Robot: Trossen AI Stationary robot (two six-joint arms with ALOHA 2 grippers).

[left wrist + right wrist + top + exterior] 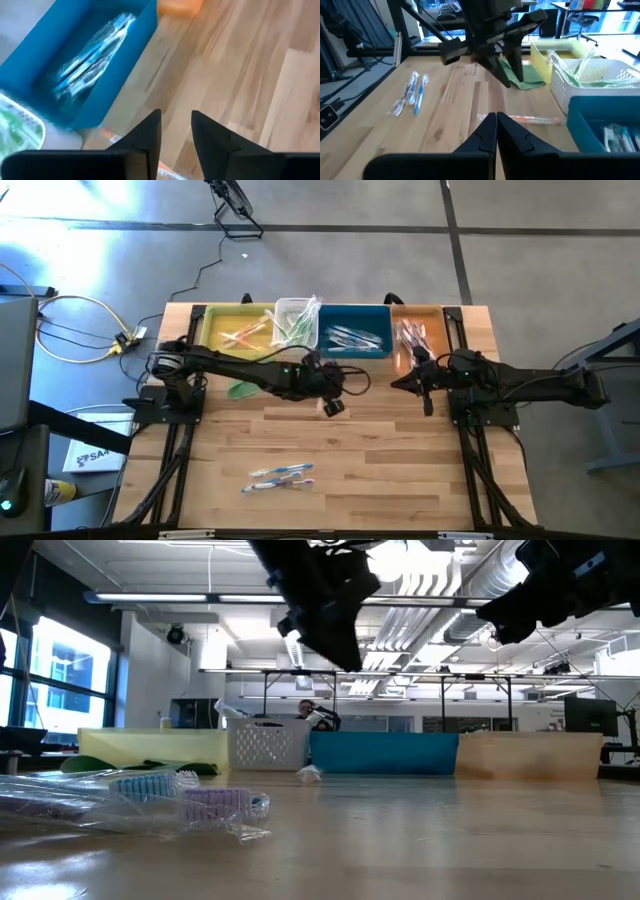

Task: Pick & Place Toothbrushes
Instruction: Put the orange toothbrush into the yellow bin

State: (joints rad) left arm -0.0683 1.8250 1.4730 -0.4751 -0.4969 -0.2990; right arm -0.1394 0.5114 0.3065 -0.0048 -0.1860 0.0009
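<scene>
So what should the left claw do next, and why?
Probably lower the left claw onto the orange toothbrush and close. It lies loose on the table before the blue bin, beneath the open claw, which holds nothing.

Past my right arm's closed fingers [496, 131] I saw an orange toothbrush [532, 119] lying on the worktop [450, 125], three toothbrushes [412, 92] farther off.

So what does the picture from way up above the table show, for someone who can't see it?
Two dark robot arms reach over a wooden table, the left pincer mid-table, the right pincer shut and empty. Four bins line the far edge: yellow, white, blue, orange. Three toothbrushes lie near the front.
</scene>
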